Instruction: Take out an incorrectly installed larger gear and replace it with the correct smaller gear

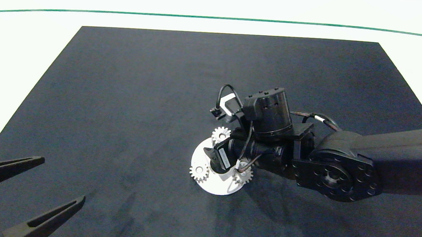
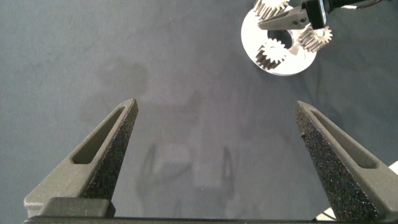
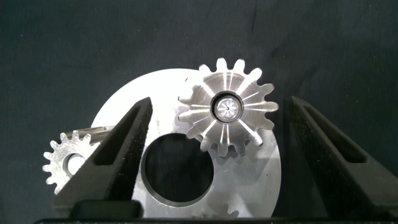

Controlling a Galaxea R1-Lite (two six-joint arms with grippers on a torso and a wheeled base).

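Now right claw [image 3: 214, 162] open astride upright larger gear [image 3: 227, 111], bore axis vertical, left claw [image 2: 217, 155] open.

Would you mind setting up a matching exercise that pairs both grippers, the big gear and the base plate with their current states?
1 left gripper
2 right gripper
3 larger gear
4 base plate

a silver, toothed
b open above bare mat
c white, with a big empty hole
d open, fingers low over the plate

Pairs: 1-b, 2-d, 3-a, 4-c.
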